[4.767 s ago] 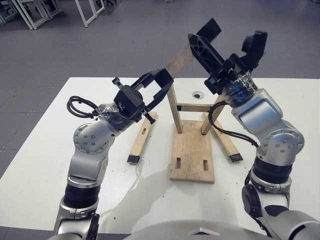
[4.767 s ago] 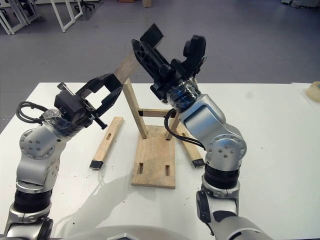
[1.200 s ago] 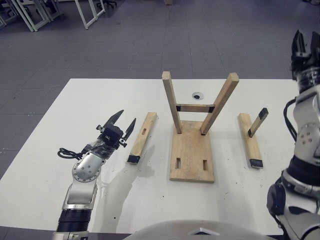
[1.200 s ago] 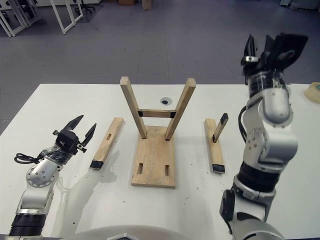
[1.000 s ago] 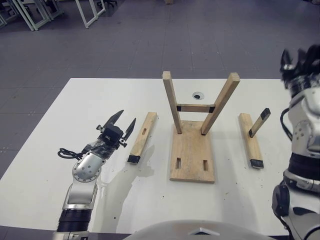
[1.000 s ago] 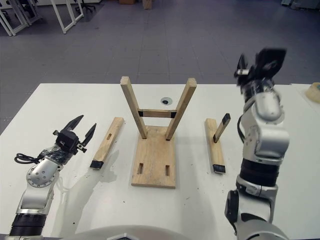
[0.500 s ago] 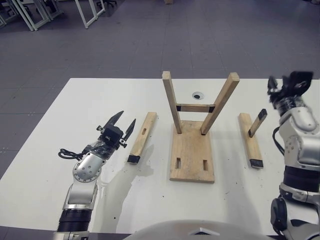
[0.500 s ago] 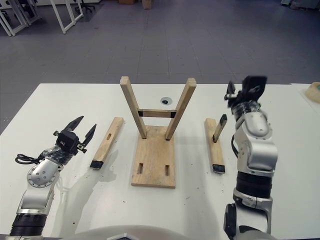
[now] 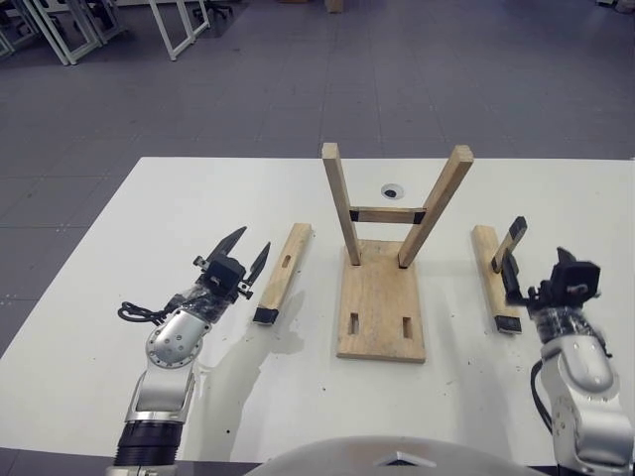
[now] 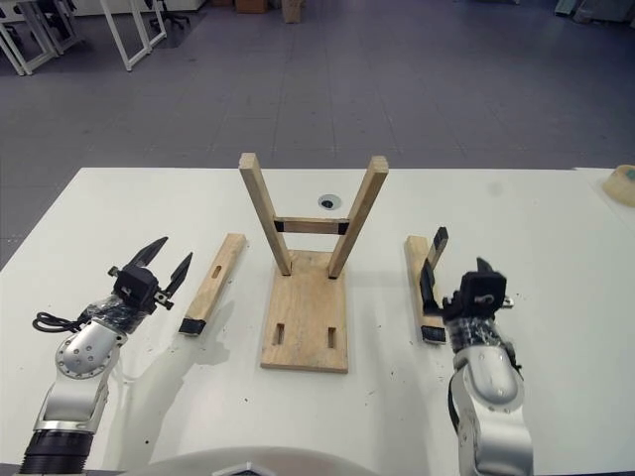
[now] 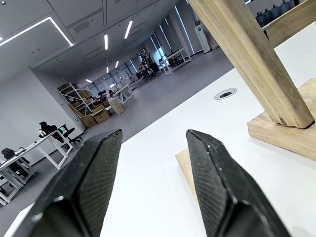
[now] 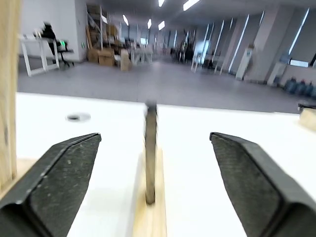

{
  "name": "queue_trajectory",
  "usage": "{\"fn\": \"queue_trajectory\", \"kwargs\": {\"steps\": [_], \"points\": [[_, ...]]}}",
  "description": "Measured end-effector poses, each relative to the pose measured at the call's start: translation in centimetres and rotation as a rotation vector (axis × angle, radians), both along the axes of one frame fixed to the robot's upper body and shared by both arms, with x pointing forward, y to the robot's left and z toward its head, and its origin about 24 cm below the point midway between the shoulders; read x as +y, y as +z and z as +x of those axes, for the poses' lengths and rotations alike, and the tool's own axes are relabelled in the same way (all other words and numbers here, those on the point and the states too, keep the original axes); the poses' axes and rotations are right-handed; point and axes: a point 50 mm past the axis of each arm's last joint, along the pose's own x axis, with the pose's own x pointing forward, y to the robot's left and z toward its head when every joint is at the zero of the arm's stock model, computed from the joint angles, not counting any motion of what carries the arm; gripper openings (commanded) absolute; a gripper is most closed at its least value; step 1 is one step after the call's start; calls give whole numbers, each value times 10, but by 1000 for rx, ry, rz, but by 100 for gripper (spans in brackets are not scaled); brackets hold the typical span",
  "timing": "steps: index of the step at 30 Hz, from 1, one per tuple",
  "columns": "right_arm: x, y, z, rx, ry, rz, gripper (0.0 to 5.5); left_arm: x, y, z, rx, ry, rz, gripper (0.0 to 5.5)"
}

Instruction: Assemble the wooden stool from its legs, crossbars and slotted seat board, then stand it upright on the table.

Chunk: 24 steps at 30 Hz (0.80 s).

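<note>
Either side of the flat slotted seat board, left hand is part open and right hand gapes wide.

Pale unvarnished wood seat board and loose leg — smooth, glossy white table.

The silver left arm reaches forward and low, and its black two-fingered left gripper points ahead with the fingers spread apart. The silver right arm stands bent upward, its black right gripper facing forward, fingers wide apart
</note>
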Motion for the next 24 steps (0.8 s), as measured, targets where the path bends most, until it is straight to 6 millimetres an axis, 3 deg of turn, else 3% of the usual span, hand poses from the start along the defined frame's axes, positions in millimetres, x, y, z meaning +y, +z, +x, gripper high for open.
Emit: {"fn": "queue_trajectory", "kwargs": {"steps": [7, 16, 24], "points": [[2, -46, -17, 189, -31, 187, 451, 0, -2, -1, 10, 0, 1, 237], [-2, -64, -12, 329, -75, 179, 451, 0, -5, -1, 20, 6, -9, 237], [0, -65, -1, 334, -72, 126, 299, -5, -6, 2, 11, 17, -34, 237]]}}
